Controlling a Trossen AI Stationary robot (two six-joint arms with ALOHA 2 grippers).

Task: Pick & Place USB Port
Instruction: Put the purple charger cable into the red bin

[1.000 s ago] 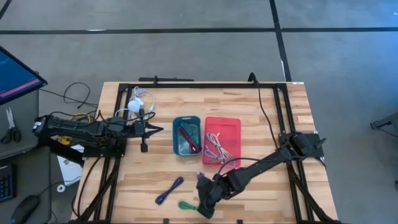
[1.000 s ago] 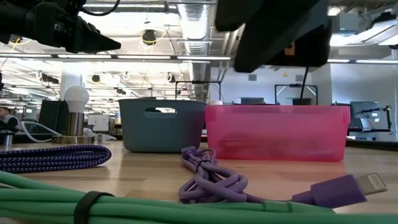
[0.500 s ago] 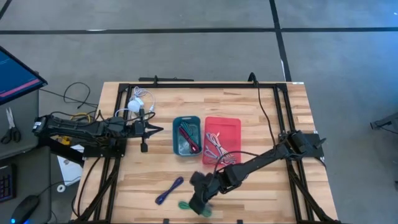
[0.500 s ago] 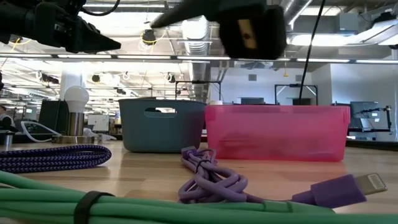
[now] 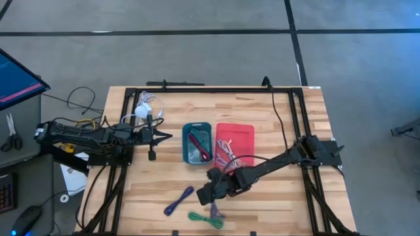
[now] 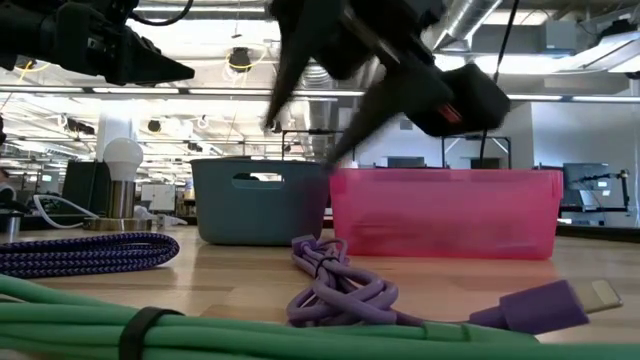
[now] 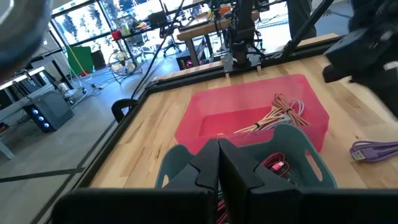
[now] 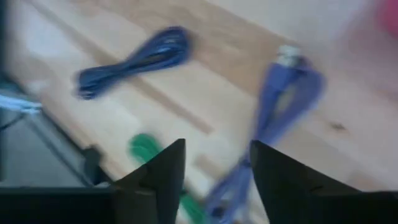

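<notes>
— Starting at the left of the overhead frame: why is the left gripper (image 5: 161,136) parked there, fingers pressed together on nothing?

— It looks like it's waiting. It sits beside the teal bin (image 5: 197,142), out of the other arm's way.

— And the two bins side by side in the middle?

— My guess is they sort by kind. The teal one holds a reddish cable, the pink bin (image 5: 234,147) a pale coiled one.

— So what's left to move?

— Three cables lie loose on the wood in the lower middle: a blue cable (image 5: 178,200), a green cable (image 5: 206,219), and a purple cable (image 5: 214,210) between them and the arm.

— And the right gripper (image 5: 206,195)?

— It hangs above that purple cable with its fingers spread and empty, not holding anything. The wrist view shows the purple cable (image 8: 273,106) right between them, so I'd judge that's the target.
</notes>
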